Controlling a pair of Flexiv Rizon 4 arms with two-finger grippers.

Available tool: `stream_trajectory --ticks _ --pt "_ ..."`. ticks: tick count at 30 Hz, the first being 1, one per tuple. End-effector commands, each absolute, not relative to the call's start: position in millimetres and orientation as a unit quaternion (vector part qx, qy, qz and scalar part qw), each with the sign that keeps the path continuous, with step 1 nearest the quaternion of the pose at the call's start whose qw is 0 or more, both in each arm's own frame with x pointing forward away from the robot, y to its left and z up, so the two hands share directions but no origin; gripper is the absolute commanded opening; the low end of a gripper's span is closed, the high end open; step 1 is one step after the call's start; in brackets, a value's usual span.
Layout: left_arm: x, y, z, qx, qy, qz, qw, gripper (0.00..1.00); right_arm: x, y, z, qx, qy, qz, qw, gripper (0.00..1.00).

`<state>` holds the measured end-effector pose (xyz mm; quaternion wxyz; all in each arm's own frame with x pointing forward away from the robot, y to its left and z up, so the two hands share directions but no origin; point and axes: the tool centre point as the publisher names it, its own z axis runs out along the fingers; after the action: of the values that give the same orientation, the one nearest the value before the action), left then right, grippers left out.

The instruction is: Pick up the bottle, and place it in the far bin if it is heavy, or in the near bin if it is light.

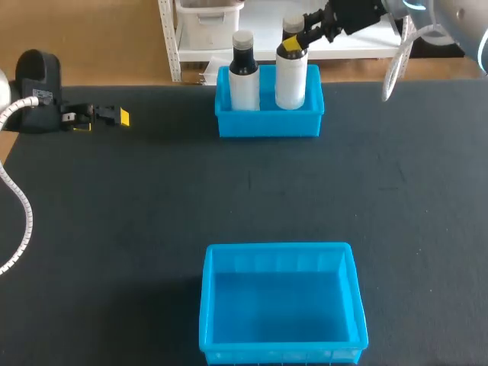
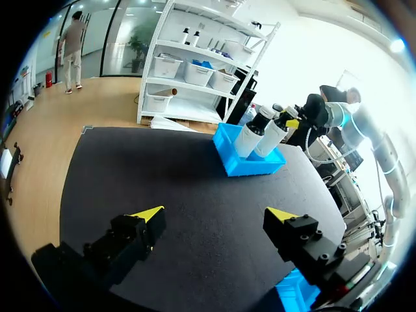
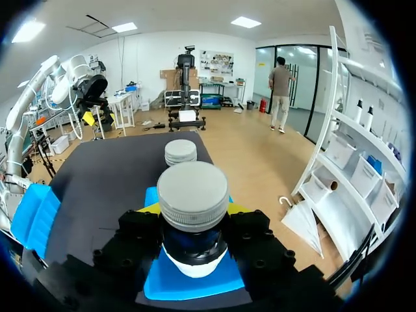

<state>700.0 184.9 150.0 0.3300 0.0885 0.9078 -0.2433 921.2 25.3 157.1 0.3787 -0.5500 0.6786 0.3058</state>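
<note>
Right jaws clamp the neck of the upright bottle (image 1: 290, 80) in the far bin (image 1: 268, 124), beside a second bottle (image 1: 244, 80); our left jaws apart, well away.

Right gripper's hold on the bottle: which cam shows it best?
Right wrist view: the right gripper closes on the bottle at its neck, a finger on each side. Head view shows it at the bottle's top, over the far bin, with contact unclear. Left wrist view shows both small and distant.
</note>
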Motion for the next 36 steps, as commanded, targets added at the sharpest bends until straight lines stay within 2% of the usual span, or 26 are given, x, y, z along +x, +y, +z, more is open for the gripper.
stream_trajectory --ticks 1,28,30,33,35,36 --pt "700.0 184.9 150.0 0.088 0.908 -0.243 0.330 1.00 933.9 26.4 154.9 -0.582 0.647 0.371 0.324 0.00" --pt "700.0 184.9 150.0 0.088 0.908 -0.243 0.330 1.00 938.4 27.7 129.8 -0.572 0.655 0.389 0.305 0.00" --pt "700.0 184.9 150.0 0.088 0.908 -0.243 0.330 1.00 938.7 28.0 128.6 -0.573 0.655 0.389 0.302 0.34" --pt "700.0 184.9 150.0 0.088 0.908 -0.243 0.330 1.00 938.7 27.9 127.4 -0.573 0.657 0.390 0.297 0.39" --pt "700.0 184.9 150.0 0.088 0.908 -0.243 0.330 1.00 938.8 26.9 127.2 -0.574 0.658 0.389 0.294 0.54" --pt "700.0 184.9 150.0 0.088 0.908 -0.243 0.330 1.00 938.8 26.3 127.2 -0.574 0.659 0.389 0.292 0.81"
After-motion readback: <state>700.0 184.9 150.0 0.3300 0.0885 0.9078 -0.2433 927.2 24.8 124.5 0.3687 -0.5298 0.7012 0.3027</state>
